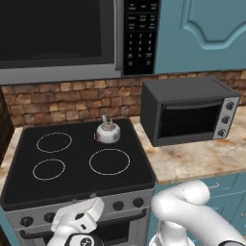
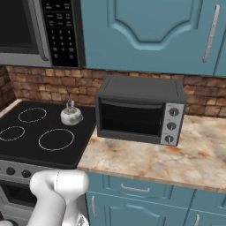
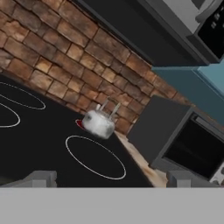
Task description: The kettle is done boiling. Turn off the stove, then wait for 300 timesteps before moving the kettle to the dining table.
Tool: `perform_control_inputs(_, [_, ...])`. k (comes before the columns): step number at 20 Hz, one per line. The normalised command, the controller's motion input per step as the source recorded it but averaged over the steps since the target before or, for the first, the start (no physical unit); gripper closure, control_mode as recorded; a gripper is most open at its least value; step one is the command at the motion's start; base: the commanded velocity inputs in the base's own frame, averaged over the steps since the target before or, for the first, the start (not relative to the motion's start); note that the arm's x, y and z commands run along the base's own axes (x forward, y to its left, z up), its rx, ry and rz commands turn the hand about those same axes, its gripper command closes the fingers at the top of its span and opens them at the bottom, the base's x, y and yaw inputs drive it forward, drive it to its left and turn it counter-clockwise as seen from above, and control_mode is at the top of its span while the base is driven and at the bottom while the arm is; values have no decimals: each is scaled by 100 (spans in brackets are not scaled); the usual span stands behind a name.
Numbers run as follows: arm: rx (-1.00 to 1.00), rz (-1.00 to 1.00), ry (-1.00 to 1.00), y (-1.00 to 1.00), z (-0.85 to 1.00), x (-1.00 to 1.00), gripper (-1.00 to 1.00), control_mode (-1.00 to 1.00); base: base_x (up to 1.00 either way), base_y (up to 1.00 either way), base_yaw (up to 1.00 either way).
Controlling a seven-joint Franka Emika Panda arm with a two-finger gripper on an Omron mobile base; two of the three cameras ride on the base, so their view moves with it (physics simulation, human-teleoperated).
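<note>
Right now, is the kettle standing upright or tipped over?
Upright: the kettle sits on its base on the stove, handle arching above.

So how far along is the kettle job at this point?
Nothing looks done yet. The kettle sits on the stove's rear right burner, with a red glow beneath it. The gripper hangs low at the stove front by the knobs, fingers spread and empty. Left: turning the burner off, waiting, then carrying the kettle away.
</note>
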Motion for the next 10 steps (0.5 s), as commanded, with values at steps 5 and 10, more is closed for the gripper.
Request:
perform_control_inputs(5, [0, 4, -8, 3, -32, -2, -100, -100, 0, 0, 0])
perform_control_inputs(10, [0, 6, -7, 4, -30, -1, -100, -100, 0, 0, 0])
